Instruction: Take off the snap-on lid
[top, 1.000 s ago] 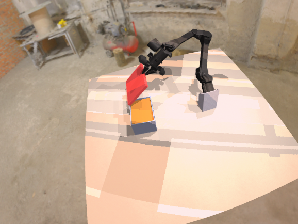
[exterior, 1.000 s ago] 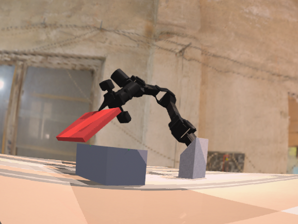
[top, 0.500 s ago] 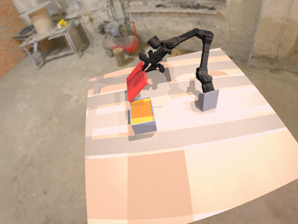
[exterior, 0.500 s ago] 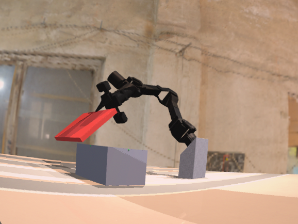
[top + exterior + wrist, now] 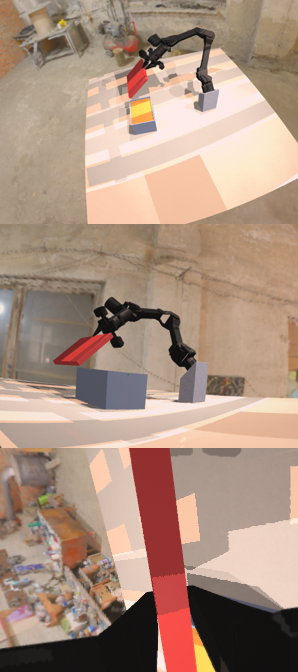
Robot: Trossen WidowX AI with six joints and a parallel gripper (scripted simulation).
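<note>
The room was the largest thing in sight, with a worn, stained wall [image 5: 242, 31] [image 5: 232, 288] and a bare-looking concrete floor [image 5: 46, 134]; the top view alone showed the brick wall [image 5: 7, 44], a workbench and a red machine [image 5: 132, 45], while the exterior view showed a dusty window [image 5: 59, 327], and the wrist view clutter around an orange-brown cabinet [image 5: 72, 543]; the surface [image 5: 180, 180] [image 5: 245, 422] [image 5: 210, 488] carried peach and cream patches crossed by grey bands of shade; the black arm [image 5: 189, 33] [image 5: 149, 313] rose from a grey pedestal [image 5: 210, 101] [image 5: 199, 384] and arched over toward the box side; the blue-grey storage box [image 5: 143, 128] [image 5: 126, 390] stood upright and open on the surface, its orange and yellow interior plain from the top but hidden by the walls in the exterior view, where small green specks [image 5: 128, 373] showed at the rim instead; the red lid [image 5: 136, 80] [image 5: 82, 350] [image 5: 162, 548] was off the box and up in the air, steeply tilted, beyond the box's far end as the top view had it; the exterior view showed its lower edge near the height of the box rim; the jaws were clenched on the lid's upper edge, and the wrist view showed it as a narrow red band between two black fingers.
</note>
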